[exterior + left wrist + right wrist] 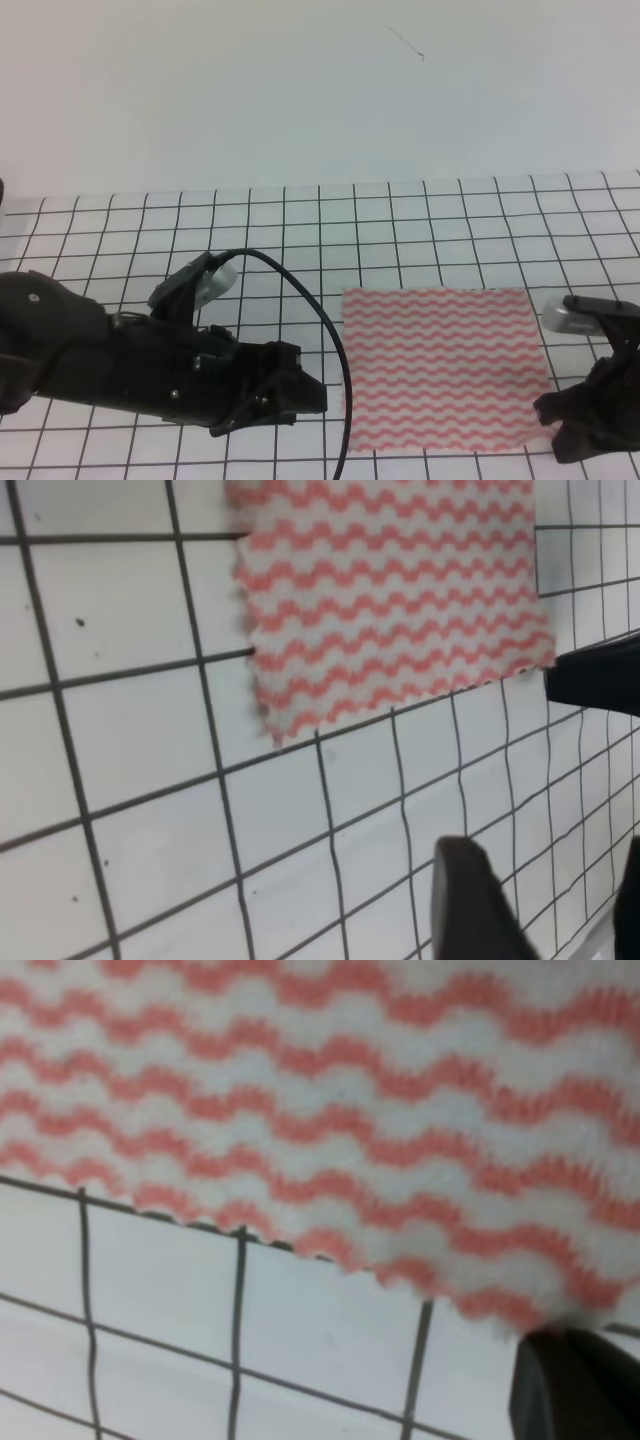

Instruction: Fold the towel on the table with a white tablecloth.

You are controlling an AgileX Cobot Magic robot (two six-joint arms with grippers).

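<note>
the towel (pixel 440 368) lies flat in the lower right, on the table (pixel 400 215). no fold yet, so all the folding is left. the left gripper (pixel 305 395) is beside it, open and empty. the right gripper (pixel 560 425) sits at its lower right corner; i cannot tell if it grips.

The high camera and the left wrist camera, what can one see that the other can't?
Only the high view shows both arms beyond the gripper fingers, plus the bare wall. Only the left wrist view shows the towel's frayed edge close up. Both show the striped towel lying flat on the grid tablecloth.
</note>
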